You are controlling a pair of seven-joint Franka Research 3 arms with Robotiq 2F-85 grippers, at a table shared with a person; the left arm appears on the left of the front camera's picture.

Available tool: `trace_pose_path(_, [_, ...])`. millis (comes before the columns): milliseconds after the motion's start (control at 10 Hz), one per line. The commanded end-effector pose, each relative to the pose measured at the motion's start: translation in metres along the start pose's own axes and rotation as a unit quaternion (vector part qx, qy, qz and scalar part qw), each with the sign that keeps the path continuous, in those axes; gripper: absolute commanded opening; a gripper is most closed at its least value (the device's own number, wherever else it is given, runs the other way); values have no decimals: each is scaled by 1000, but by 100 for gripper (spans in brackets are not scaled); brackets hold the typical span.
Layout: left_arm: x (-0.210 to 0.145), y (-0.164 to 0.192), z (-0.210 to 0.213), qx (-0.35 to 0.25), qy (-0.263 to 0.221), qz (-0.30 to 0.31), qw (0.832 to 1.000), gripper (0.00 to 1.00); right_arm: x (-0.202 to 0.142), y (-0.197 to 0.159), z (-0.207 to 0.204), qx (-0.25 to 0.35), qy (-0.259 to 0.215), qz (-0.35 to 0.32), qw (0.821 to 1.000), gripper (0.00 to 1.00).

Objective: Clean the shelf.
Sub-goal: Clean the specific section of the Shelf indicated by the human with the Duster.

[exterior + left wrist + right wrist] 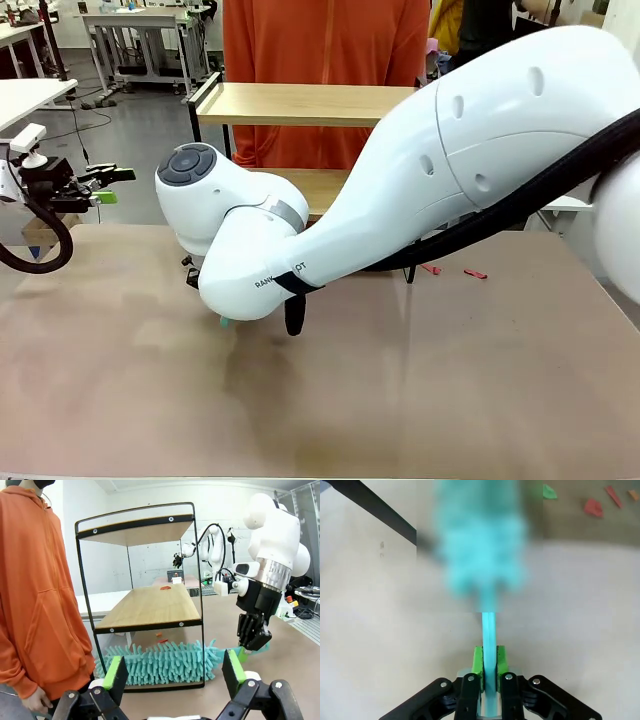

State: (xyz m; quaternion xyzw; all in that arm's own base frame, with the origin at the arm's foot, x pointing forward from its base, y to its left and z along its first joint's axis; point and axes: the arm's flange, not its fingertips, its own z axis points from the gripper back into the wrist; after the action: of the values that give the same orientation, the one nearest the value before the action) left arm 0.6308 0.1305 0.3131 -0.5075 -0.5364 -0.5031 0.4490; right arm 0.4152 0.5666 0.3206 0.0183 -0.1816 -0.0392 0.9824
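Right wrist view: right gripper (489, 661) tight on flat handle of shaggy, maybe chenille, teal duster (480, 545).

Duster (165, 662) filling gap under shelf (150, 607) lower board, space between boards open, person (35, 590) close beside frame

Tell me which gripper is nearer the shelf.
Right. The right gripper is close beside the shelf, shut on the teal duster reaching under its lower board; the left gripper hangs open farther off, facing it.

The shelf (300, 103) stands on the table (400, 400), red scraps (475, 273) nearby.
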Motion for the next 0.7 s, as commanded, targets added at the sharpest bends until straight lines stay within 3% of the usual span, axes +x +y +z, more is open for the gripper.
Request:
trace_pose_path(0, [3,0,-2,-2,-2,-3,1000,100,3,11,16,18,63,66,996,13])
trace_pose_path(100, [3,0,-2,-2,-2,-3,1000,100,0,0,0,0,0,0,1000,13])
trace_pose_path(500, [3,0,-2,-2,-2,-3,1000,100,3,1,-1,2,14,14,1000,13])
trace_pose_path(600, [3,0,-2,-2,-2,-3,1000,100,7,-16,-6,-3,25,0,1000,13])
